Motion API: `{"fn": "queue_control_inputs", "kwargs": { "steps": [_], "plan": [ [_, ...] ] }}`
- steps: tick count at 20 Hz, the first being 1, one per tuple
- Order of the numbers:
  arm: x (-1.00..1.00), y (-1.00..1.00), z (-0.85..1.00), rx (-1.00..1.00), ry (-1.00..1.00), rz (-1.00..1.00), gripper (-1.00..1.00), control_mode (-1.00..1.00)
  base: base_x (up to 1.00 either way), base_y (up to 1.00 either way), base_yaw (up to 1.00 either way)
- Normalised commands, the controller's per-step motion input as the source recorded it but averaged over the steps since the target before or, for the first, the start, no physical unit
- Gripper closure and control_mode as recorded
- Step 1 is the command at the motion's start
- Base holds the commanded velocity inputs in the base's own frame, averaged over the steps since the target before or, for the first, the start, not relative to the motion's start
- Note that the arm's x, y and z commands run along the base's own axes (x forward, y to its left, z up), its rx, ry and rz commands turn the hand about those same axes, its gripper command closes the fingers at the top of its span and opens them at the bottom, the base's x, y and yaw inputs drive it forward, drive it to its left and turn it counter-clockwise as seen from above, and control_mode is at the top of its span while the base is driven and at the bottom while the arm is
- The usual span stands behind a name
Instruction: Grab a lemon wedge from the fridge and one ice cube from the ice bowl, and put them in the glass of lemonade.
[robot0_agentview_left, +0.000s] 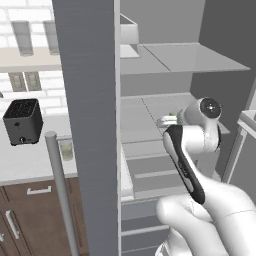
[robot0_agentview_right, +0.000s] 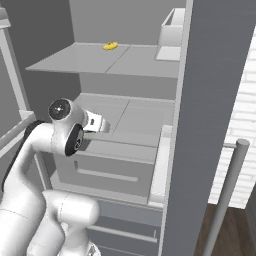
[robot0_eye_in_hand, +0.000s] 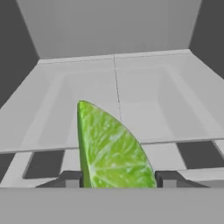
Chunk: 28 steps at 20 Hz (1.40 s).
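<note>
**Operator:** Reaching into the tall grey two-door fridge (robot0_agentview_left: 90, 100) right now. My white arm's two-finger gripper (robot0_eye_in_hand: 117, 178) is at the middle shelf, and in the hand view the small yellowish-green lemon wedge (robot0_eye_in_hand: 109, 148) stands upright directly between the two dark finger tips (robot0_eye_in_hand: 71, 178).

**Supervisor:** Is it actually gripped?

**Operator:** Yes. One tip sits on each side of the wedge, close against it, though the contact points are cut off at the bottom of that view. From the left base view I only see a bit of pale green at the hand (robot0_agentview_left: 172, 119), low by the shelf, so the wedge looks to be held in the air in front of the shelf's edge.

**Supervisor:** Where does that leave the task overall?

**Operator:** Early, I'd judge. The fridge door is open and the gripper holds the wedge, so the first pick is made. Nothing has gone into the small clear tumbler of pale lemonade (robot0_agentview_left: 66, 150), which stands on the pale counter (robot0_agentview_left: 30, 165) to the left of the open door, near the black toaster (robot0_agentview_left: 22, 121).

**Supervisor:** And the ice?

**Operator:** Not started, as far as I can judge. Now that this wedge is secured I have to back out of the fridge, carry it to the tumbler, drop it, then fetch one cube and add that too.

**Supervisor:** Anything else in the fridge?

**Operator:** One small yellow item (robot0_agentview_right: 110, 46) on the upper shelf, well apart from the hand.
</note>
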Motion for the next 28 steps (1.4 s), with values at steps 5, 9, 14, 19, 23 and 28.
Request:
{"fn": "queue_control_inputs", "kwargs": {
  "steps": [5,9,14,19,23,28],
  "plan": [
    [-1.00,0.00,0.79,0.00,0.19,0.00,1.00,-1.00,0.00,0.00,0.00],
    [-1.00,0.00,0.36,0.00,0.16,0.00,1.00,-1.00,0.00,0.00,0.00],
    [-1.00,0.00,0.01,0.00,0.09,0.00,1.00,-1.00,0.00,0.00,0.00],
    [-0.40,0.00,0.00,-0.01,-0.02,0.03,1.00,1.00,-0.60,0.01,0.05],
    [0.00,0.00,0.00,0.00,0.00,0.00,1.00,1.00,-1.00,0.16,0.09],
    [0.00,0.00,0.00,0.00,0.00,0.00,1.00,1.00,-1.00,0.61,0.07]
  ]
}}
